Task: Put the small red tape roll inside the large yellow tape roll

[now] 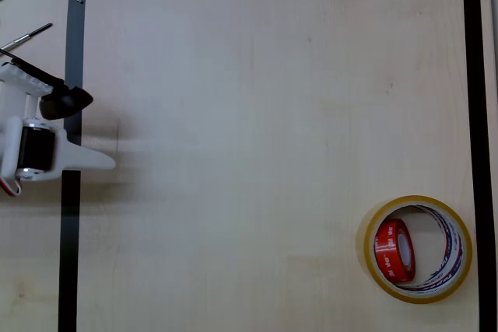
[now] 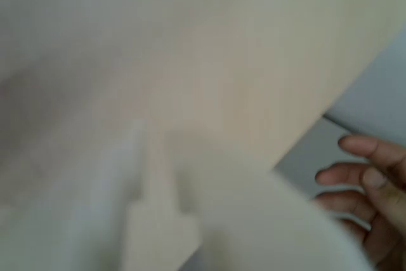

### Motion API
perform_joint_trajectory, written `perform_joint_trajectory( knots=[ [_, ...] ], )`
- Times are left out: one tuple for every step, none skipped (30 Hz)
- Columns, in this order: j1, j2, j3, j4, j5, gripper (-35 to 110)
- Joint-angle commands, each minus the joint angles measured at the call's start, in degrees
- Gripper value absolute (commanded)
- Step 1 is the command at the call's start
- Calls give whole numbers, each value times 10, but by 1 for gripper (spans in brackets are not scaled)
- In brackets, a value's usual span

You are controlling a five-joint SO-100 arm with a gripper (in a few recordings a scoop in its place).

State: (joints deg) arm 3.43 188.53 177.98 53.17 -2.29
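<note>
Tape rolls sit together far from the tool: in the overhead view the small red tape roll stands on edge inside the large yellow tape roll, leaning against the inner wall on the side nearer the tool, so the placing looks done. The tool lies well away from the yellow roll, across the table, over the black tape border at the picture's left edge; its dark finger and white finger are spread with a clear gap and nothing between them. Any further move toward the yellow roll would run rightward and down the picture.

The red roll is a thick, glossy ring with white print. The yellow roll is a thin-walled, translucent hoop with a printed white core, lying flat. The table is pale wood grain, matte. In the blurred wrist view a person's hand curls just past the table's edge.
</note>
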Motion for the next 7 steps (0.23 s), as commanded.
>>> perform_joint_trajectory(
  knots=[
    [8, 25, -9, 7, -16, 0],
    [4, 25, -9, 7, -16, 0],
    [4, 25, -9, 7, -16, 0],
    [4, 25, -9, 7, -16, 2],
    [4, 25, -9, 7, -16, 4],
    [4, 25, -9, 7, -16, 6],
    [4, 25, -8, 4, -16, 7]
  ],
)
